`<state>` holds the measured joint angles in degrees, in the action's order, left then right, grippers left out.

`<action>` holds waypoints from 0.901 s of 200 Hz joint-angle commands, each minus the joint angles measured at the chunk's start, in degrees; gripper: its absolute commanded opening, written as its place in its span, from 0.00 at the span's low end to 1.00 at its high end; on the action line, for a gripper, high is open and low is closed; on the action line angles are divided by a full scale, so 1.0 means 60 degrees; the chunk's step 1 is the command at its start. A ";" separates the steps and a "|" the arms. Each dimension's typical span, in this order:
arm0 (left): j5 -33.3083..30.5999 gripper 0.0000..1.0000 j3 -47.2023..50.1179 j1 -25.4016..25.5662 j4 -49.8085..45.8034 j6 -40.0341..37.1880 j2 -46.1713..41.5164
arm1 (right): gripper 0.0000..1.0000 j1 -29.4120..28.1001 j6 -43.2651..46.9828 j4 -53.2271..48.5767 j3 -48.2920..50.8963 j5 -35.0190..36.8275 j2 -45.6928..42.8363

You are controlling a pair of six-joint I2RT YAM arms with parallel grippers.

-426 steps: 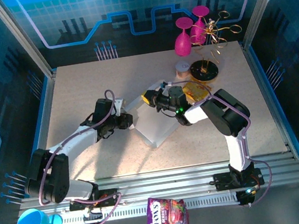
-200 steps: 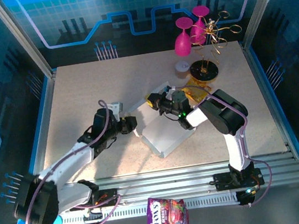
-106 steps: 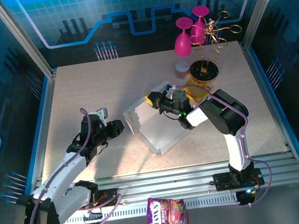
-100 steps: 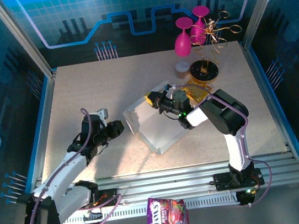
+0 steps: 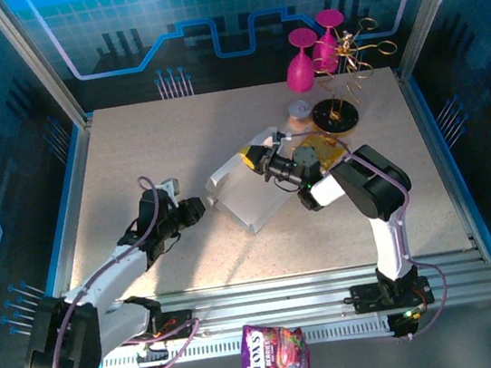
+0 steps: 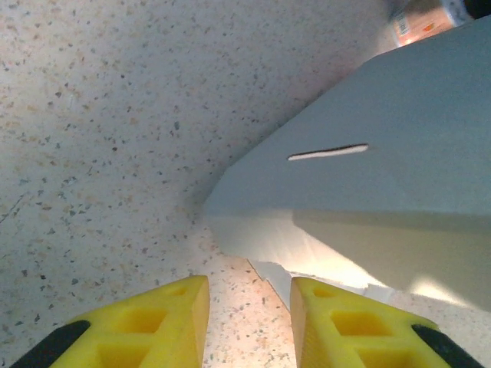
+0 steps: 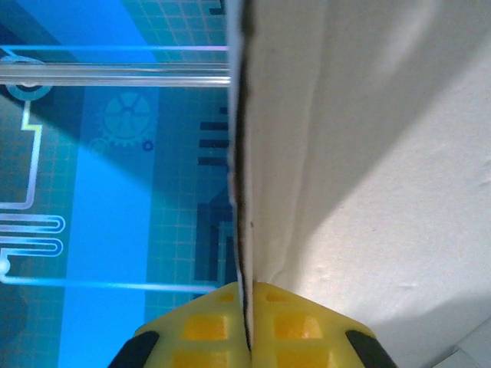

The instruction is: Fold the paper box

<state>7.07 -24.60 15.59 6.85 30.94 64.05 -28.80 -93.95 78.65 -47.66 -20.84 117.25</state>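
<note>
Looking down from the top view, you see the paper box (image 5: pixel 246 198) near the centre of the speckled beige table (image 5: pixel 132 154). It is thin, unprinted white-grey cardboard, made of flat rectangular panels with crisp folded edges.

One broad panel slopes up from a corner resting on the table at 6 o'clock to a raised edge at 1 o'clock. A short flap stands at the 10 o'clock end. The tilt foreshortens the panels, so the long axis cannot be told with certainty.

Your right gripper (image 5: pixel 259 159) meets the raised edge at 1 o'clock. In the right wrist view its yellow, waffle-patterned fingers (image 7: pixel 199 326) are pressed together on that edge. The edge shows as a thin dark line beside a matt, faintly dimpled face.

Your left gripper (image 5: pixel 198 211) sits low at 9 o'clock of the box, just beside it. In the left wrist view its fingers (image 6: pixel 169 322) stand partly apart with nothing between them. The box's lower corner lies just ahead of the tips, and a narrow slot (image 6: pixel 328 152) is cut in the smooth grey panel above.

A golden foil packet (image 5: pixel 318 148) lies at 3 o'clock of the box, beside the right arm. A glossy purple candy bag (image 5: pixel 274 354) rests on the metal rail at 6 o'clock, well apart.
</note>
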 commanded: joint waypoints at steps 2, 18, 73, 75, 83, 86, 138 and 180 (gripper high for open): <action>-0.0289 0.33 -0.0085 -0.0006 0.0627 -0.0322 0.0285 | 0.00 0.0118 0.0279 0.0489 0.0023 -0.0490 0.0540; -0.0229 0.33 -0.0223 -0.0005 0.0809 -0.0257 0.0579 | 0.00 0.0112 0.0307 0.0485 -0.0165 -0.0533 0.0866; -0.0137 0.31 -0.0222 0.0282 0.1309 -0.0172 0.1128 | 0.00 0.0317 0.0267 0.0469 -0.0329 -0.0533 0.1210; -0.0131 0.31 -0.0214 0.0285 0.1324 -0.0190 0.1138 | 0.00 0.0317 0.0257 0.0470 -0.0343 -0.0531 0.1225; -0.0106 0.31 -0.0215 0.0315 0.1391 -0.0309 0.1207 | 0.00 0.0317 0.0178 0.0468 -0.0402 -0.0540 0.1285; -0.0112 0.31 -0.0237 0.0323 0.1381 -0.0352 0.1231 | 0.00 0.0306 0.0165 0.0463 -0.0406 -0.0537 0.1302; -0.0048 0.31 -0.1008 0.0315 0.0989 -0.1621 0.1898 | 0.00 0.0299 0.0060 0.0138 -0.0950 -0.0568 0.1434; 0.0762 0.31 -0.1776 0.0316 0.0493 -0.2843 0.2606 | 0.00 0.0258 -0.0047 -0.0022 -0.1187 -0.0554 0.1476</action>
<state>7.77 -31.94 17.39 11.35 20.51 77.30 -27.66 -94.06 80.14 -53.63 -23.59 124.16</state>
